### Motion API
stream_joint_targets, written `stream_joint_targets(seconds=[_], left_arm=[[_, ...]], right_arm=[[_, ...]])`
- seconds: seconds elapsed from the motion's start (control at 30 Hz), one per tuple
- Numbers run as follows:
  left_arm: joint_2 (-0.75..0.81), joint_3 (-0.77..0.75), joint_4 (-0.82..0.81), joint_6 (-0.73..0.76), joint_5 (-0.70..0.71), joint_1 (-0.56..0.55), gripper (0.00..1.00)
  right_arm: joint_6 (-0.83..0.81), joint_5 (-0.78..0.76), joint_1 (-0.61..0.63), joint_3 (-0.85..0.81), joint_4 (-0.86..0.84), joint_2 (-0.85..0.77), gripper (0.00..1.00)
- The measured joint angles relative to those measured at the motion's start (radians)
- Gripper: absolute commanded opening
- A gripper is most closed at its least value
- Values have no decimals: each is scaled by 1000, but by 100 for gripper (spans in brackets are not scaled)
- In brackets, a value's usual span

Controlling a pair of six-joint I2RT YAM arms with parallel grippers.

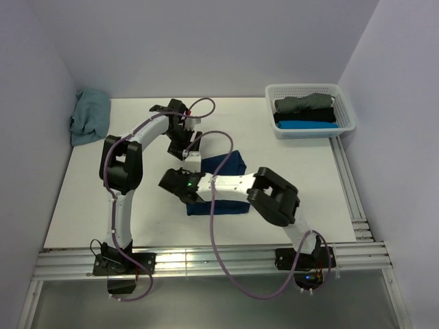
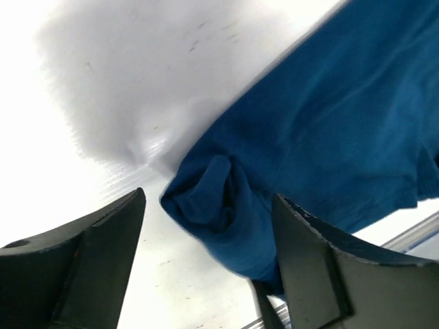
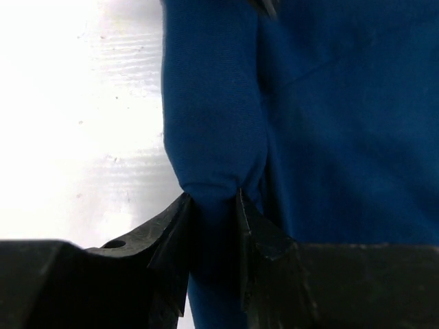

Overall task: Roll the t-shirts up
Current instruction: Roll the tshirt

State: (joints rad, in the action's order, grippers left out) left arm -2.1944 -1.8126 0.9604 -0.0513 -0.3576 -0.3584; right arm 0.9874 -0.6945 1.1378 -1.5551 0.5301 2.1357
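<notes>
White tabletop (image 1: 82,205); navy shirt (image 1: 230,164) lay mid-table under both arms. Mid-roll, I'd say: left tool (image 2: 209,197) gaped open astride the rolled end, right tool (image 3: 212,195) clenched on a fold. Next probably: left regrips roll, both turn together.

A navy t-shirt (image 1: 232,164), rolled at 1 edge, is laid centre-frame, a teal t-shirt (image 1: 89,116) is crumpled upper left, and 3 more t-shirts (image 1: 305,116) are stacked upper right.

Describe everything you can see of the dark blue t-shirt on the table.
The dark blue t-shirt is soft, plain knit cloth, lying mostly flat midway on the table. One edge is rolled into a loose tube. The right gripper pinches a fold of it; the left gripper stands open astride the roll's end.
</notes>
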Motion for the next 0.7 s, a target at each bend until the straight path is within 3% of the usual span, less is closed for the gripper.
stream_joint_targets(seconds=[0.17,0.37,0.53,0.7], left_arm=[[2,-24,8,15,-71,24,82],[45,41,-13,57,-195,100,86],[114,177,-56,85,-277,148,88],[132,307,-148,85,-338,142,89]], right_arm=[[59,187,-76,352,-360,-206,28],[192,415,-182,627,-818,-269,29],[306,528,-232,734,-1124,-222,29],[386,581,-240,772,-1309,-161,29]])
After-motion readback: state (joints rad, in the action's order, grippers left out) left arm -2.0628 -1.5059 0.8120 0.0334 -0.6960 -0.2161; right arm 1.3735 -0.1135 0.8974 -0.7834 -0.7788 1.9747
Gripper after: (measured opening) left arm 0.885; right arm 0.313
